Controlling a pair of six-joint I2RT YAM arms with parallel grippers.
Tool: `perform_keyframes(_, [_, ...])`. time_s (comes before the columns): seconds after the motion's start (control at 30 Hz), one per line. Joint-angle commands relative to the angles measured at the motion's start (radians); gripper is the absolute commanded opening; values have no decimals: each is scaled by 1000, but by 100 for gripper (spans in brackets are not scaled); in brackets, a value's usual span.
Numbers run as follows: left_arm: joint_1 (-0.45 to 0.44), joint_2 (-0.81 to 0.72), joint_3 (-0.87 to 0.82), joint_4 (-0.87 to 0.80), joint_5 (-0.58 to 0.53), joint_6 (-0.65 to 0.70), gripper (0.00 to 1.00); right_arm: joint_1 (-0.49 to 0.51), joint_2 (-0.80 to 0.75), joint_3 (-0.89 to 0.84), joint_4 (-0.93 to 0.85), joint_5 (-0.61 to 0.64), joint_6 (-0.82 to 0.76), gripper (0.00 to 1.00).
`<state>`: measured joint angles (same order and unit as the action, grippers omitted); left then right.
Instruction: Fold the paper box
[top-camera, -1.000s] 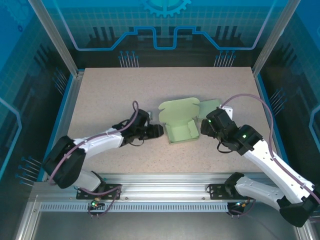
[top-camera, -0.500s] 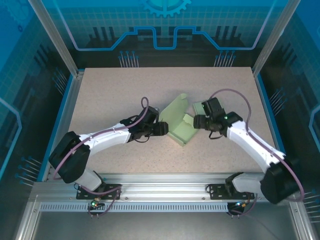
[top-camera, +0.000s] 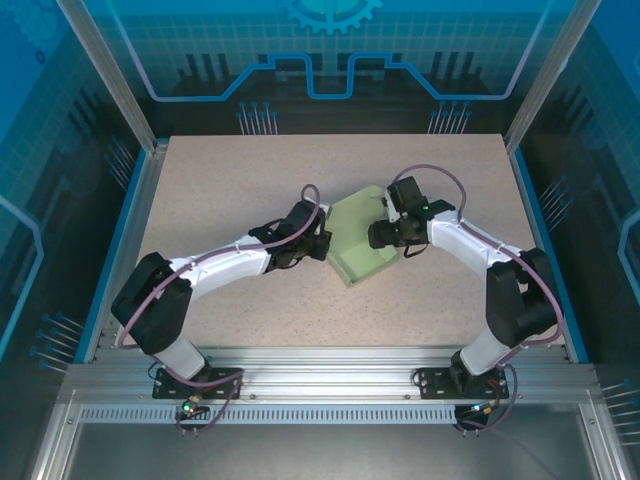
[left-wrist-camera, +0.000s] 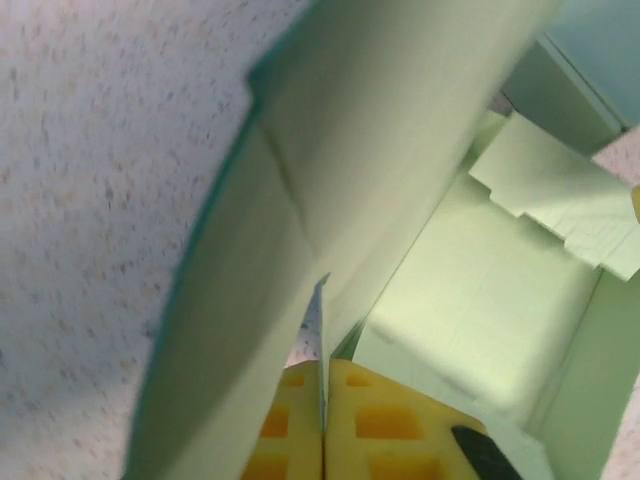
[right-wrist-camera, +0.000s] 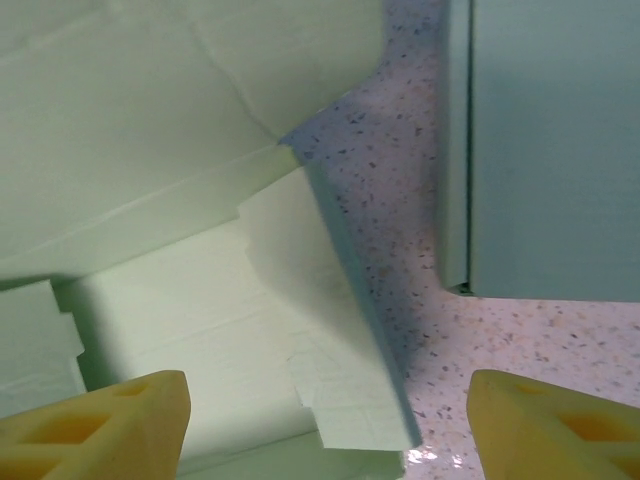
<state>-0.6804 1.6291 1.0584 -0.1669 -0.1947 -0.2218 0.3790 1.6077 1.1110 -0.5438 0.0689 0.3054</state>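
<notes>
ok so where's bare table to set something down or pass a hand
Widest bare table is the far strip between the box and the far edge. Also free: the near patch in front of the box, between the left arm and right arm. Crowded in the middle, where both arms meet at the box.

A robotics lab test cell: a speckled desk (top-camera: 250, 180) fenced by aluminium frame posts (top-camera: 105, 75) and blue translucent panels (top-camera: 330, 60) printed with gear and circuit graphics, with a slotted aluminium rail (top-camera: 330, 362) at the near edge carrying two white robot arms (top-camera: 215, 270).
</notes>
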Motion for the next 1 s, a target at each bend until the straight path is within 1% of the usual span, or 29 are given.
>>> perform_keyframes(0.0, [18,33,49,-10,-7,233,4,7,4,18,18,-41,-19,74])
perform_keyframes(0.03, [26,38,56,-16,-1,262,4,9,1,12,19,-41,-17,74])
perform_keyframes(0.13, [58,37,58,-23,91,369,4,12,-1,-13,36,-43,-21,74])
perform_keyframes(0.2, [85,40,62,-37,133,430,4,11,6,-24,43,-40,-24,73])
perform_keyframes(0.27, [118,44,67,-45,176,482,4,11,20,-26,46,-45,-25,69])
perform_keyframes(0.37, [163,55,80,-49,226,514,4,12,32,-32,64,-81,-19,61])
perform_keyframes(0.47, [177,64,92,-59,216,542,4,24,32,-45,90,-90,-2,58])
perform_keyframes(0.57, [179,67,94,-63,222,547,4,36,33,-76,139,-104,26,57])
perform_keyframes(0.73, [186,84,98,-82,232,555,4,42,61,-106,212,-84,60,57])
perform_keyframes(0.87, [189,82,95,-76,239,559,4,46,96,-90,248,-81,60,51])
perform_keyframes(0.97, [193,74,92,-64,248,556,4,56,129,-66,241,-37,49,43])
